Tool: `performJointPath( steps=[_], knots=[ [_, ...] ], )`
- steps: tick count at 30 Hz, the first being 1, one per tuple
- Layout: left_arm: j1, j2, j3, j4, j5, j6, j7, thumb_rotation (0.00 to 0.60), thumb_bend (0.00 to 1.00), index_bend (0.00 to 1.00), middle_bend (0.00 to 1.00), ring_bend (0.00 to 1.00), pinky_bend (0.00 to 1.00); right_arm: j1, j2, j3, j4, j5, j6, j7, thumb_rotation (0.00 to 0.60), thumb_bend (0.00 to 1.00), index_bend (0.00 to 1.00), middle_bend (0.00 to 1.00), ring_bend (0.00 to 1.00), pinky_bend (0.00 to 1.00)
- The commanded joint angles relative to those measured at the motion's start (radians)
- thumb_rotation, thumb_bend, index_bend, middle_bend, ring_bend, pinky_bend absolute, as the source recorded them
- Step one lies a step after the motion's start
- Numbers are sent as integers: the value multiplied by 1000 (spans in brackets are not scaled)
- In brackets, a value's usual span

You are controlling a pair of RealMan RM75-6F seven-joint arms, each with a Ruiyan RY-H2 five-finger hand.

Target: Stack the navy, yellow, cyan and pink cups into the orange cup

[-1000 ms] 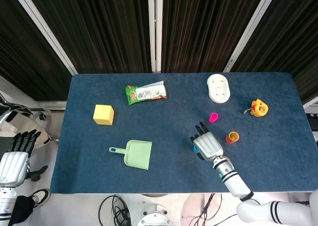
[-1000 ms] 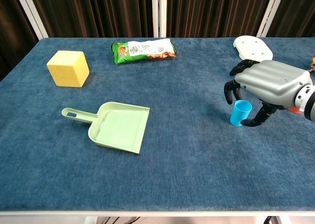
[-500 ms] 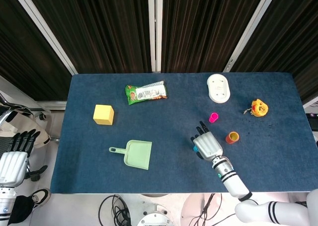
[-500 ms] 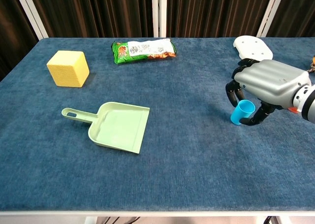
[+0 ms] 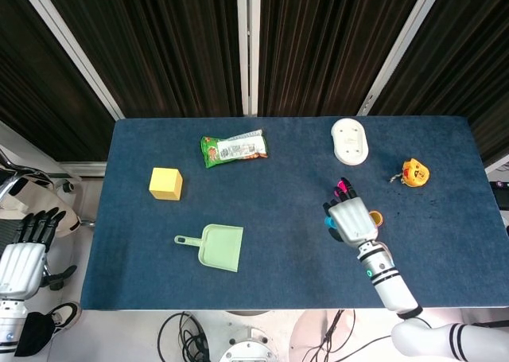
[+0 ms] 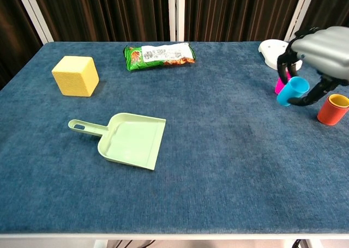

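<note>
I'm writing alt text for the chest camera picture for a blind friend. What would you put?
The robot's right hand holds a cyan cup tilted in the air, next to an orange cup standing on a blue table, with a pink cup partly hidden behind. Further left lie a green dustpan, a yellow block and a snack packet.

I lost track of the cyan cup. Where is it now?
In the chest view, the right hand holds the cyan cup tilted above the table's right side, between the pink cup and the orange cup.
</note>
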Motion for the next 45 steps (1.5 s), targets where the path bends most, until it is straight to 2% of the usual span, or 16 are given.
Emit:
performJointPath(
  steps=[1, 10, 29, 32, 34, 38, 45],
  knots=[
    [-3, -2, -1, -1, 1, -3, 4, 600, 59, 83, 27, 0, 9, -35, 72, 21, -23, 33, 30, 43, 600, 223, 588, 541, 180, 0],
    [-14, -9, -1, -13, 5, -15, 36, 600, 58, 84, 27, 0, 9, -75, 133, 10, 15, 78, 12, 102, 600, 225, 595, 541, 179, 0],
    [-18, -8, -2, -10, -17, -33, 38, 600, 59, 84, 27, 0, 9, -51, 80, 10, 89, 146, -66, 82, 600, 221, 596, 534, 179, 0],
    [-19, -8, -2, -8, -20, -37, 33, 600, 59, 84, 27, 0, 10, -46, 80, 7, 90, 159, -80, 76, 600, 180, 527, 522, 166, 0],
    [-21, -7, -2, -9, -23, -40, 29, 600, 59, 84, 27, 0, 12, -42, 84, 9, 86, 166, -93, 81, 600, 128, 431, 467, 126, 0],
    [-22, -7, -3, -6, -24, -42, 27, 600, 59, 83, 27, 0, 14, -41, 93, 14, 81, 157, -91, 101, 600, 82, 326, 370, 62, 0],
    [-27, -8, -4, -4, -24, -47, 25, 600, 58, 84, 27, 0, 13, -41, 116, 37, 67, 140, -69, 133, 600, 79, 302, 354, 58, 0]
  ],
)
